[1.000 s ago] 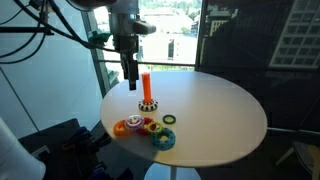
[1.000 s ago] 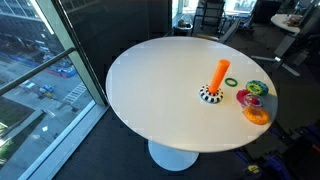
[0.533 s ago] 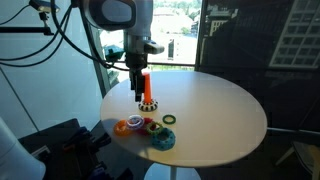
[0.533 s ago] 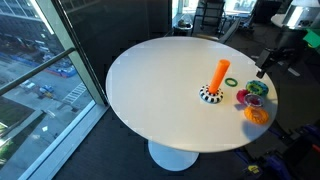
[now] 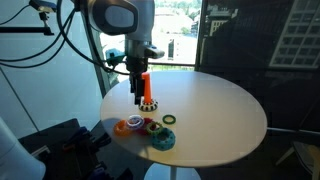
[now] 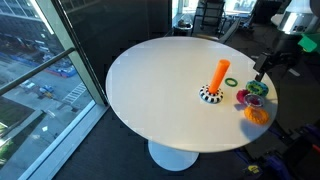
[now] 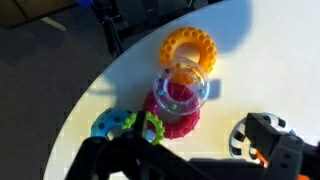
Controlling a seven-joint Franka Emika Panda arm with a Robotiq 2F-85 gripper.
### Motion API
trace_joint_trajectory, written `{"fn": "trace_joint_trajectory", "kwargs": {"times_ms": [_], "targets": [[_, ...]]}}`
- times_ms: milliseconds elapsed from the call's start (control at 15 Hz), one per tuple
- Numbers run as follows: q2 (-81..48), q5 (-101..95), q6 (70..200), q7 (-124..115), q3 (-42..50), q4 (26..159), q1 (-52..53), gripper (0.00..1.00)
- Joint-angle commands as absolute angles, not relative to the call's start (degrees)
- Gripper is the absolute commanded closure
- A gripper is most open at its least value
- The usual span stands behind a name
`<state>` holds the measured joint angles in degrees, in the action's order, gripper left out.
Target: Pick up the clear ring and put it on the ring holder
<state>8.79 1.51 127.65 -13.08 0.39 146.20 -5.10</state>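
Clear ring [image 7: 183, 86] beneath the pincer [image 5: 135, 98]

Daylight enters through windows [image 5: 170, 40] behind the gripper [image 5: 136, 97]; table [image 5: 220, 115] bright beneath it. Wrist view soft and blurred, gripper a dark, unfocused silhouette along lower edge.

Arm [image 5: 120, 15] bent over, wrist vertical; hand [image 5: 135, 96] points straight down, hanging low; finger spacing unclear.

arm [image 5: 118, 14]: white-grey, rounded joints | tool [image 5: 135, 99]: black | cables [image 5: 62, 30]: black, looping
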Motion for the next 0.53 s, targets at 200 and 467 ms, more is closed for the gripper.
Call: {"fn": "trace_joint_trajectory", "kwargs": {"times_ms": [200,467], "targets": [[7.27,0.61,132.86,-14.99,0.41,148.83,-4.3,0.0],[5.91,0.33,138.34,-16.76,0.32,150.68,-3.98,0.0]]}}
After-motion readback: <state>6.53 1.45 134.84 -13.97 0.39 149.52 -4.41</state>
